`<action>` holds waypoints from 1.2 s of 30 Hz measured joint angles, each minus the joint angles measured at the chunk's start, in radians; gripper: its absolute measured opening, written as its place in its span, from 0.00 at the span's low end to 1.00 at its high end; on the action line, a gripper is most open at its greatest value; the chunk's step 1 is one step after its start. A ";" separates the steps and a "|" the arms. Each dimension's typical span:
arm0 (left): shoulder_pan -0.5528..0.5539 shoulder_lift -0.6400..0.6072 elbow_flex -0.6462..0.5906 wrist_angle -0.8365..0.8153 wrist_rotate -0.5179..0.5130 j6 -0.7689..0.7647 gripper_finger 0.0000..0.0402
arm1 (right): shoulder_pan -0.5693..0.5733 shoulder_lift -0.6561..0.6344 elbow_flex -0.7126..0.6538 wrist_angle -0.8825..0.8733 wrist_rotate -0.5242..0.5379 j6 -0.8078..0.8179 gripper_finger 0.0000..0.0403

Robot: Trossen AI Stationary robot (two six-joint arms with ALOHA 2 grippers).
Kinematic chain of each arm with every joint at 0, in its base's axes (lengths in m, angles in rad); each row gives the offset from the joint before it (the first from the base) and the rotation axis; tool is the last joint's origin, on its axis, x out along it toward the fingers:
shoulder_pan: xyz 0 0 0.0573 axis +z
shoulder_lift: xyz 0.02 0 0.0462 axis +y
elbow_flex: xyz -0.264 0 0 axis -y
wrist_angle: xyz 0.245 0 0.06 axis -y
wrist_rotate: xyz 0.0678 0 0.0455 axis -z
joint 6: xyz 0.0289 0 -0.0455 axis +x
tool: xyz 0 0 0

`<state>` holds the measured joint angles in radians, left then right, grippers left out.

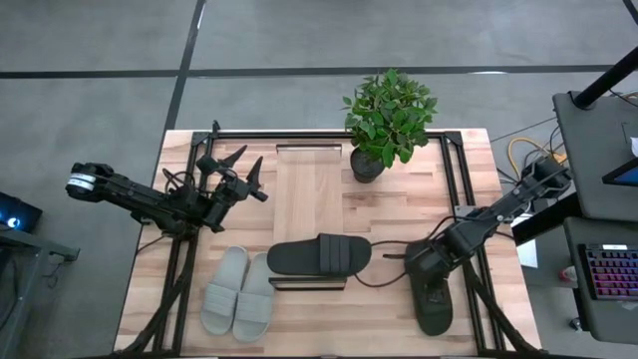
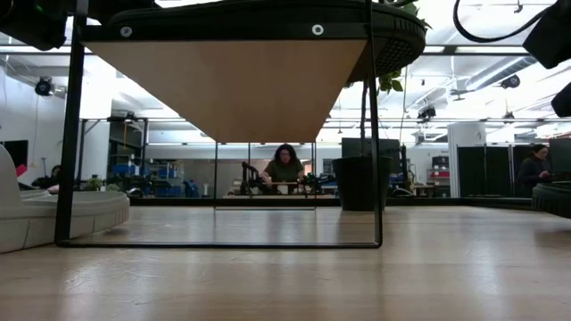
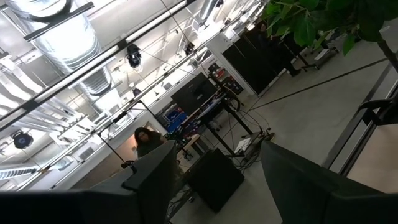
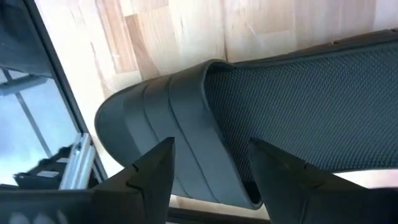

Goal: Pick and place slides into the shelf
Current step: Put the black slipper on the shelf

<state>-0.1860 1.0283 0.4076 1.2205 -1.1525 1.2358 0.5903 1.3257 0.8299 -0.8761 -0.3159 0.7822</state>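
Note:
The shelf (image 1: 309, 189) stands in the middle of the table, its plank running from far to near. One dark slide (image 1: 319, 256) lies across its near end and shows from below in the low view (image 2: 268, 13). A pale grey pair (image 1: 239, 294) rests sole-down on the table near the left front. A second dark slide (image 1: 435, 304) lies on the table at the right front. My right gripper (image 1: 427, 274) is open just above its strap (image 4: 180, 130), pointing steeply down. My left gripper (image 1: 244, 170) is open and raised at the left, holding nothing. My right gripper (image 4: 208, 149) comes at the dark slide's strap from above. One finger (image 4: 155, 168) is over the strap's outer face and the other (image 4: 273, 168) over the footbed (image 4: 311, 106) at the strap's opening. I cannot tell whether either finger touches it. The slide lies flat on the table.
A potted plant (image 1: 387, 120) stands at the far right of the shelf. Dark metal rails (image 1: 454, 179) run along the table's sides, close to the right slide. Cables (image 1: 384, 264) trail between the two dark slides. A person (image 2: 284, 165) sits in the room beyond.

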 joint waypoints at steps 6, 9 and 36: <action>0.000 0.000 0.000 0.000 0.000 0.000 0.55 | 0.000 0.043 -0.002 0.003 0.002 -0.031 0.47; 0.000 0.000 0.000 0.000 0.000 0.000 0.55 | 0.000 0.067 -0.002 0.017 -0.028 -0.027 0.46; 0.000 0.000 -0.001 0.000 0.000 0.001 0.55 | 0.001 0.104 -0.005 0.074 -0.170 -0.071 0.03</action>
<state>-0.1857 1.0283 0.4068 1.2205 -1.1526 1.2369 0.5915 1.4302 0.8248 -0.8023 -0.4856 0.7113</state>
